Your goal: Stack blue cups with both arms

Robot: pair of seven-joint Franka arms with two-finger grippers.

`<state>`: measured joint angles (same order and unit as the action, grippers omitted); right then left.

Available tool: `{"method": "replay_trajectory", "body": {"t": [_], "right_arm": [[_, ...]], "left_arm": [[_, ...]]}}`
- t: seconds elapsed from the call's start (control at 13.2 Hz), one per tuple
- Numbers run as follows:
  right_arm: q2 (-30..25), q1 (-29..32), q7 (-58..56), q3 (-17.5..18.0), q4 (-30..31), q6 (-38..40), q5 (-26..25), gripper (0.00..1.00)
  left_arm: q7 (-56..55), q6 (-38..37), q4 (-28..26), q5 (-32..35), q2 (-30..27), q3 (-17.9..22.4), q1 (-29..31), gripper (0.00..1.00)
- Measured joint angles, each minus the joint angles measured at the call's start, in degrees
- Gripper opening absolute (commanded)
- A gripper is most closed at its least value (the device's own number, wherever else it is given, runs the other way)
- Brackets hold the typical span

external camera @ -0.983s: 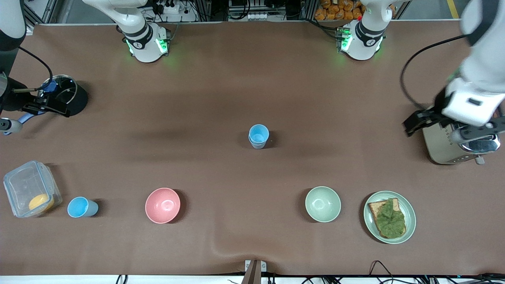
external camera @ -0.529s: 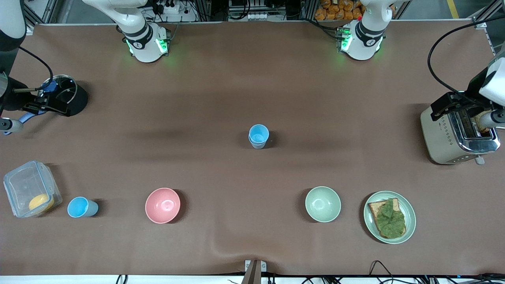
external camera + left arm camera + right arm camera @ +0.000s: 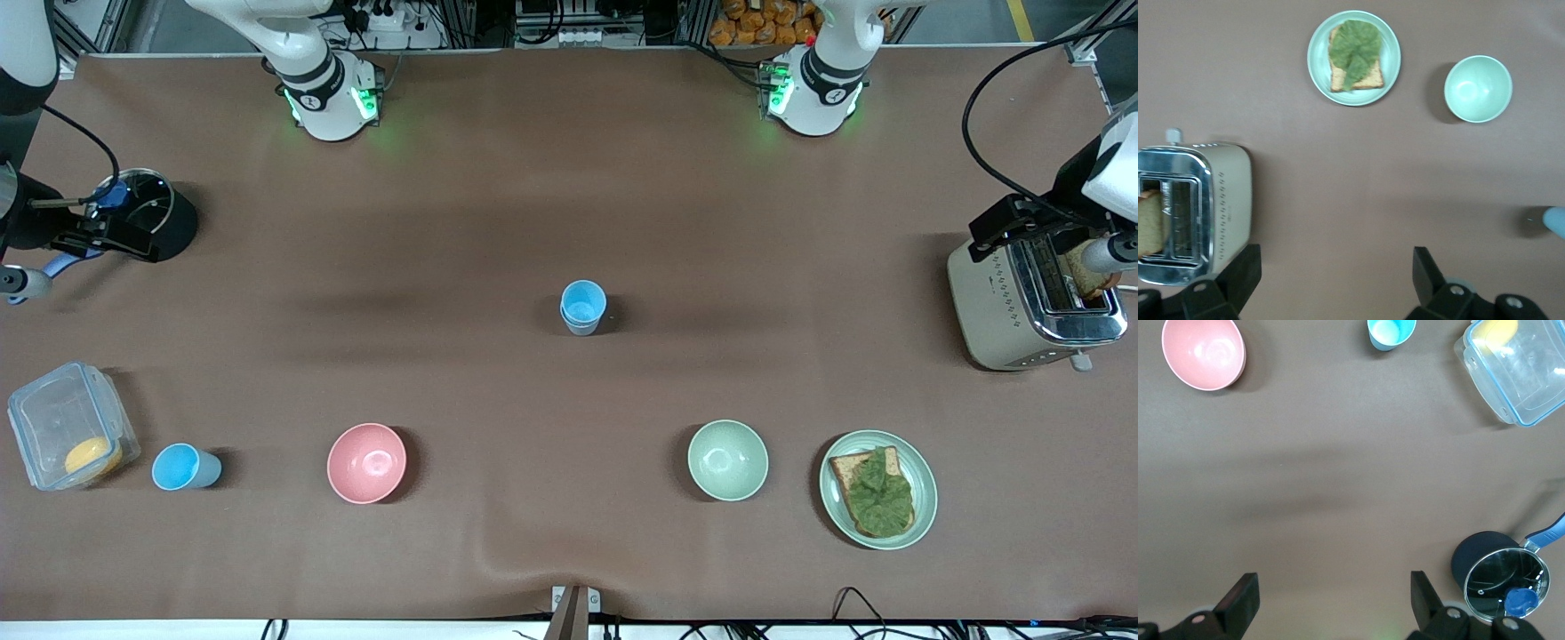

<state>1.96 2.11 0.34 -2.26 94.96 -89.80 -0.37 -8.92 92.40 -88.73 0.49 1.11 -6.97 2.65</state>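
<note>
A stack of two small light-blue plastic cups (image 3: 583,307) stands upright mid-table, bare brown tabletop (image 3: 569,204) all around it. A third light-blue plastic cup (image 3: 184,467) stands near the front-camera edge, between a clear lidded plastic box (image 3: 69,425) and a round pink bowl (image 3: 366,462). The pale green bowl (image 3: 727,460) sits beside a green plate of toast (image 3: 878,490). The left gripper (image 3: 1331,277) hangs over the silver toaster (image 3: 1031,307), jaws spread, empty. The right gripper (image 3: 1331,597) hangs beside a black lidded saucepan (image 3: 147,213), jaws spread, empty.
</note>
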Motion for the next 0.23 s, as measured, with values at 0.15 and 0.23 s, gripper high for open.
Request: {"method": "replay_trajectory", "body": {"t": [0.15, 0.23], "right_arm": [[0.0, 0.0, 0.0, 0.0, 0.0, 0.1, 0.0, 1.00], [0.0, 0.0, 0.0, 0.0, 0.0, 0.1, 0.0, 1.00]], "left_arm": [[0.1, -2.5, 0.0, -0.6, 0.0, 0.1, -0.8, 1.00], [0.1, -3.9, 0.0, -0.6, 0.0, 0.2, -1.3, 1.00]]}}
